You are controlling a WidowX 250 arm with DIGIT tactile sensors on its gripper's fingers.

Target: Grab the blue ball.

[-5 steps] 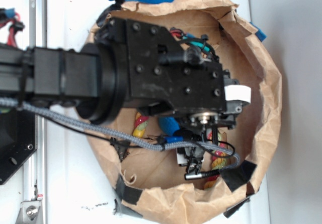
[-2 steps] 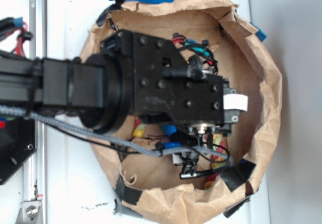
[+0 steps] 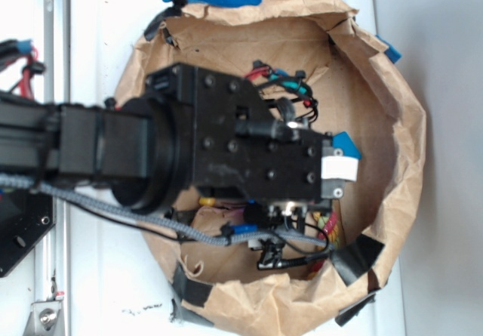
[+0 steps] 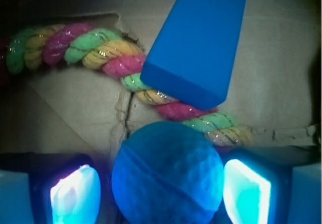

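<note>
The claw [image 4: 161, 194] stands apart around the ball [image 4: 167, 176]; a block [image 4: 196, 43] lies at 12 o'clock across a rope [image 4: 100, 50].

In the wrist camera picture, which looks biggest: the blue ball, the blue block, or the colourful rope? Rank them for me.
As they look in the wrist view:
1. Blue ball and blue block: about alike. The ball sits nearest the camera and is cut off below, so I won't rank them.
2. Multicoloured rope: longest, but thinnest, and partly hidden behind the block.
</note>
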